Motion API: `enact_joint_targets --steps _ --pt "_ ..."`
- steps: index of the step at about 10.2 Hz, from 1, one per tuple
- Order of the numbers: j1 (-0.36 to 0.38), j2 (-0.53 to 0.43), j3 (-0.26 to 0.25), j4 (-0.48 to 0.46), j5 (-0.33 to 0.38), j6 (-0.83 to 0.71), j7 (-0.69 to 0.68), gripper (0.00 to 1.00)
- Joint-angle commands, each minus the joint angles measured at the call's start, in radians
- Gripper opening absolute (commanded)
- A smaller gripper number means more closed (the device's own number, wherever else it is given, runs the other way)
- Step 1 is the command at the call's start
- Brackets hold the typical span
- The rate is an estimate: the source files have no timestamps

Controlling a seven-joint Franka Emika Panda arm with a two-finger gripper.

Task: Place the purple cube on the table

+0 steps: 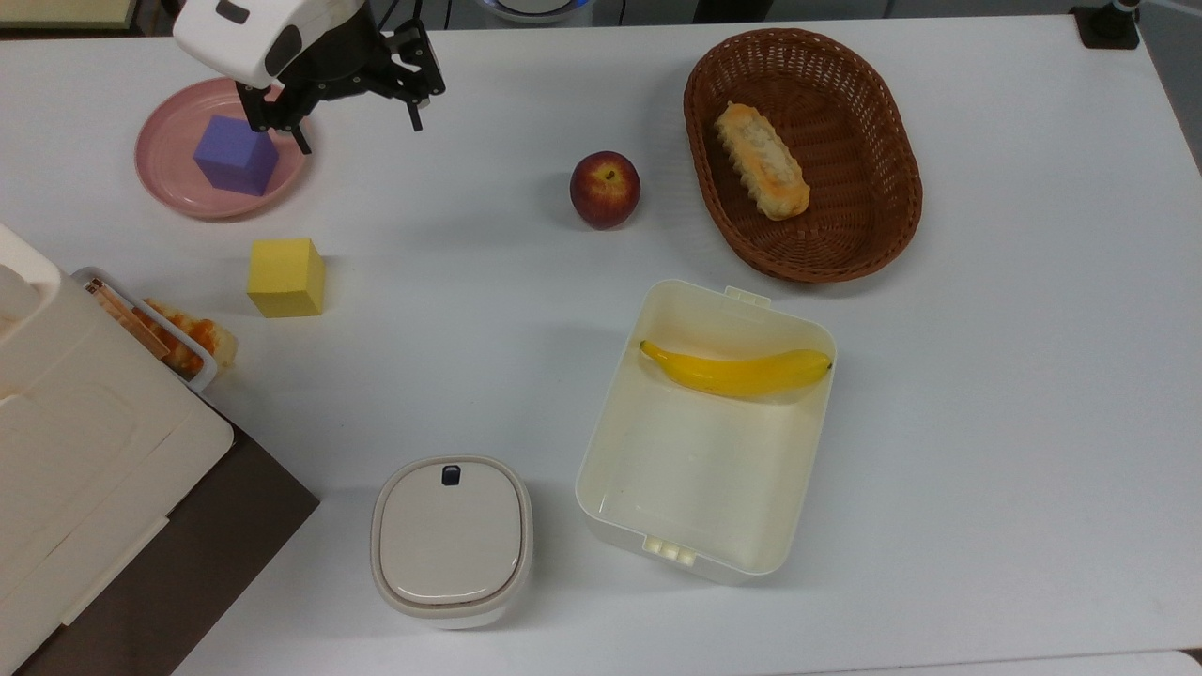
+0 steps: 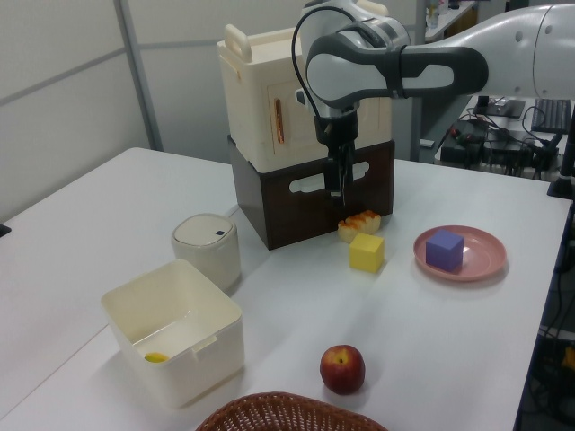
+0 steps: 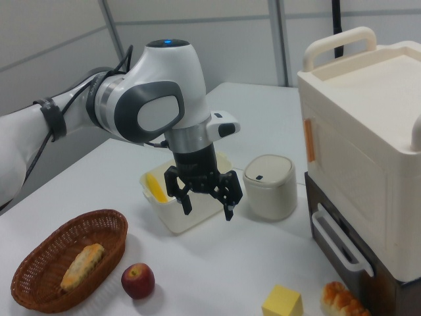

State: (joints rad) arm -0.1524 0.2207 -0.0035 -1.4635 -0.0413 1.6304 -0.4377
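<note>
- The gripper [image 3: 206,197] hangs in the air with its fingers spread wide, nothing between them.
- The purple cube [image 1: 236,155] sits on the pink plate [image 1: 169,141], near the top view's upper left corner of the table [image 1: 986,376].
- In the top view, the yellow cube [image 1: 286,277] stands on the table just below the plate.
- The apple [image 1: 605,190] lies between plate and basket [image 1: 892,169].

Two cubes: one purple cube [image 1: 235,155], one yellow cube [image 1: 286,277]. One pink plate [image 1: 169,141]. One apple [image 1: 605,189]. One banana [image 1: 737,370]. One wicker basket [image 1: 883,150]. Two bread pieces: one in basket [image 1: 762,173], one beside brown crate [image 1: 192,336]. One open cream tub [image 1: 704,488]. One lidded round canister [image 1: 452,540]. One white counter [image 1: 1014,394]. One arm, one tool [image 3: 206,197].
</note>
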Motion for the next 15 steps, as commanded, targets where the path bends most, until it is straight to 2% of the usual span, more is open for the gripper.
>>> enact_joint_targets --steps 1,5,7,9,10,11,12,15 --pt "-0.075 -0.037 -0.057 -0.004 0.003 -0.093 0.013 1.00" --pt "-0.154 -0.031 -0.058 -0.006 -0.003 -0.096 0.001 1.00" --pt "-0.222 -0.023 -0.058 -0.032 -0.005 -0.098 -0.035 1.00" --pt "-0.280 0.030 -0.059 -0.061 -0.009 -0.093 -0.041 1.00" --pt "-0.292 0.078 -0.061 -0.060 -0.022 -0.087 -0.039 1.00" --pt "-0.297 0.124 -0.059 -0.061 -0.073 -0.084 -0.039 1.00" --pt "-0.296 0.158 -0.059 -0.063 -0.089 -0.083 -0.029 1.00" --pt "-0.294 0.207 -0.059 -0.070 -0.091 -0.046 -0.012 1.00"
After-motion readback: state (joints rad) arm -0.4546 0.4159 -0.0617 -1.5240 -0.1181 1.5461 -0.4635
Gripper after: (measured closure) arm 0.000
